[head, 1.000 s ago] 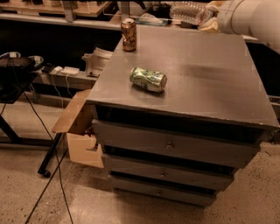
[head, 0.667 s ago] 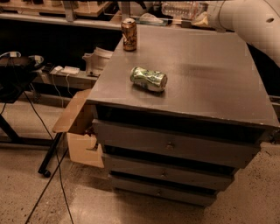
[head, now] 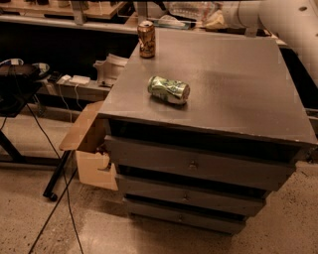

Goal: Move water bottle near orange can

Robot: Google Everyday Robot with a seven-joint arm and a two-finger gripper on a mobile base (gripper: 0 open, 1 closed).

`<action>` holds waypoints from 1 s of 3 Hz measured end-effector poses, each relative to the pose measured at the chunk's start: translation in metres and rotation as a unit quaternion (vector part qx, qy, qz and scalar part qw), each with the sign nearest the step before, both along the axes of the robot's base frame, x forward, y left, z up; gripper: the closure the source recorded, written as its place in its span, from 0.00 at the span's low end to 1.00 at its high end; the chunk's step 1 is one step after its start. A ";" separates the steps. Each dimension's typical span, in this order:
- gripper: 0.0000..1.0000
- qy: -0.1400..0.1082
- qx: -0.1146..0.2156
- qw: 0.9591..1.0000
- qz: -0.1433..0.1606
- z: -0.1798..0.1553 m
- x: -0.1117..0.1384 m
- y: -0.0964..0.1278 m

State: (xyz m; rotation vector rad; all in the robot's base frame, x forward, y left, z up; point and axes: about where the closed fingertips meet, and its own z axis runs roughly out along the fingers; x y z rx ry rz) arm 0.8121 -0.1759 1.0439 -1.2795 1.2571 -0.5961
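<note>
Camera view shows gripper (head: pixel 216 21), water bottle (head: pixel 191 10) at far cabinet (head: pixel 233 84) edge.

White arm (head: pixel 278 20) comes in from top-right corner, lying nearly flat, w/ gripper (head: pixel 216 21) at its tip, up top.

The tool (head: pixel 214 20) grips the water bottle (head: pixel 188 10) sideways over the far edge of the table (head: pixel 238 84). The orange can (head: pixel 146 39) stands at its far-left corner, and a dented green can (head: pixel 169 90) lies left of centre.
</note>
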 end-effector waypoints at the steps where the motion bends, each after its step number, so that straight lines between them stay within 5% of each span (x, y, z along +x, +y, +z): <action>1: 1.00 0.012 -0.020 0.997 0.077 0.028 0.007 0.039; 2: 1.00 0.054 -0.049 0.994 0.087 0.018 0.006 0.045; 3: 1.00 0.061 -0.077 0.991 0.089 0.013 0.005 0.046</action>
